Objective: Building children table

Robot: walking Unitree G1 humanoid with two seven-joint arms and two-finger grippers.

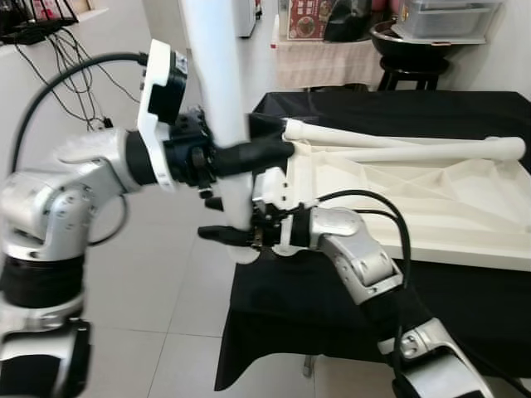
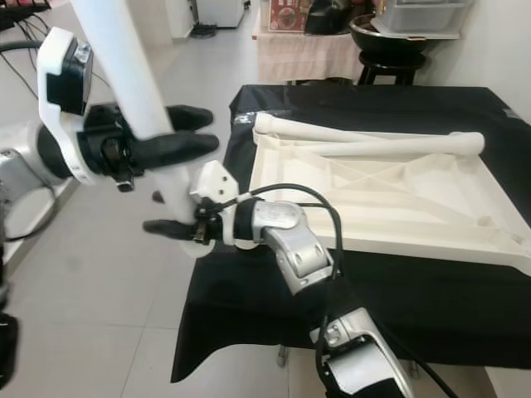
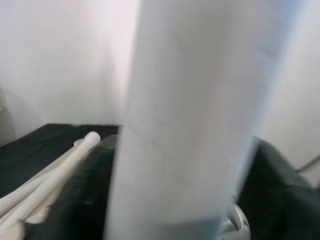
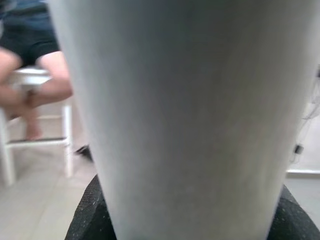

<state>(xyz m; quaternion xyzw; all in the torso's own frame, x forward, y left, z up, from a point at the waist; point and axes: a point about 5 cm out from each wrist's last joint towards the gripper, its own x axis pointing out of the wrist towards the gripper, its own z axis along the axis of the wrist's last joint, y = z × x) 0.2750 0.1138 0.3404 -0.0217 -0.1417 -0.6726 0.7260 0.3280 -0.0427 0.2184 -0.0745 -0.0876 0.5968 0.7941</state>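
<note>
You have 1 white leg (image 1: pixel 217 91) held upright off the near-left corner of the tabletop (image 1: pixel 431 199), which lies upside down on the black cloth (image 1: pixel 315 298). Left gripper (image 1: pixel 249 155) pinches the leg mid-height, right gripper (image 1: pixel 228 235) pinches it near the bottom end; both sets of fingers are clamped on it. 2 more legs (image 1: pixel 415 149) lie across the tabletop, touching it. The socket at that corner is hidden behind the grippers, so line up slowly. Keep the leg vertical, bring its bottom end over the corner, then push straight down. Don't let the 2 grips twist against each other. A person (image 4: pixel 35 75) sits beyond.
</note>
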